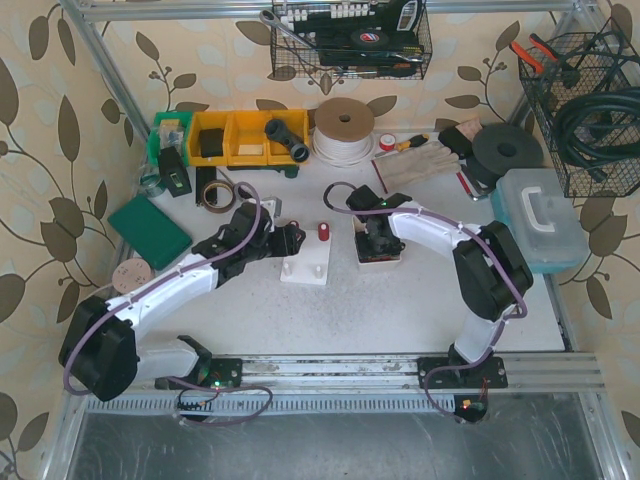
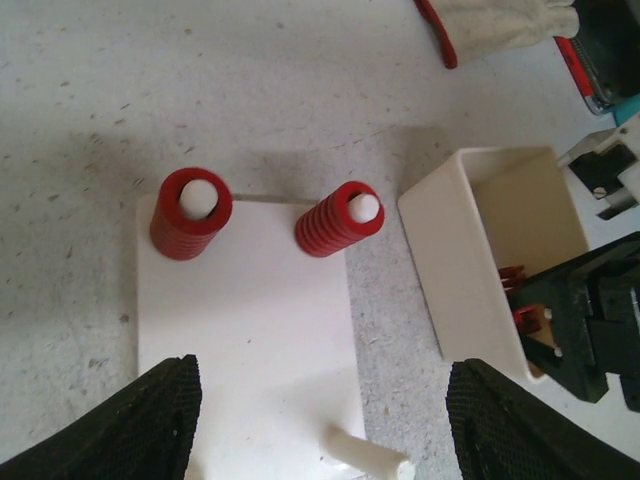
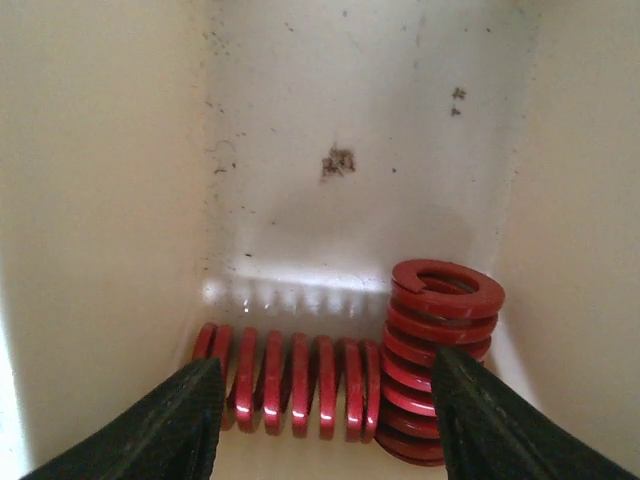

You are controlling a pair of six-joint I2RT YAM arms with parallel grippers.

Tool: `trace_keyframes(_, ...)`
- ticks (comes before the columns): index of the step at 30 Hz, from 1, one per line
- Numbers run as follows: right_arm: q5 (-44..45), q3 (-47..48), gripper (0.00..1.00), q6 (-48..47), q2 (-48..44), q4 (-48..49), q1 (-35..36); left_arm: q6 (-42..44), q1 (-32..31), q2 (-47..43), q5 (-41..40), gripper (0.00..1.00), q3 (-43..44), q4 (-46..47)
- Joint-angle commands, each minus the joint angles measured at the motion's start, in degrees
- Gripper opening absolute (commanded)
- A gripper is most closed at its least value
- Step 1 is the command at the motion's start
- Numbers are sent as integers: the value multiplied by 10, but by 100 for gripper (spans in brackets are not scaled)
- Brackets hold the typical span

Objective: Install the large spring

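In the left wrist view a white base plate [image 2: 245,330] carries two red springs on pegs, one at its far left [image 2: 191,212] and one at its far right [image 2: 340,218]; a bare peg [image 2: 368,458] stands near my open, empty left gripper [image 2: 325,430]. In the right wrist view my right gripper [image 3: 330,420] is open, low inside the white box [image 3: 100,200]. Between its fingertips a long red spring [image 3: 290,385] lies on its side and a wider red spring [image 3: 440,355] stands upright. From above, the left gripper [image 1: 290,240] is at the plate [image 1: 305,265] and the right gripper [image 1: 377,245] is in the box [image 1: 378,262].
Yellow bins [image 1: 245,137], a cord spool [image 1: 343,130], gloves [image 1: 420,165] and black discs [image 1: 505,152] line the back. A green pad [image 1: 150,230] lies at the left and a clear case [image 1: 540,215] at the right. Wire baskets [image 1: 590,110] hang above.
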Motion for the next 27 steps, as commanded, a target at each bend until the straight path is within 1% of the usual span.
trace_keyframes(1,35,19,59,-15,13,-31,2,-16,6,-34,-24,71,-16,35)
trace_keyframes(11,117,54,60,-22,64,-47,1,-22,19,-43,-14,70,-31,49)
trace_keyframes(14,127,66,60,-23,73,-47,-4,-23,26,-37,-2,70,-29,49)
trace_keyframes(21,121,98,59,-37,79,-54,-13,-29,38,-36,13,71,-38,65)
trace_keyframes(27,43,82,56,-9,47,-36,-16,-36,48,-36,27,70,-41,71)
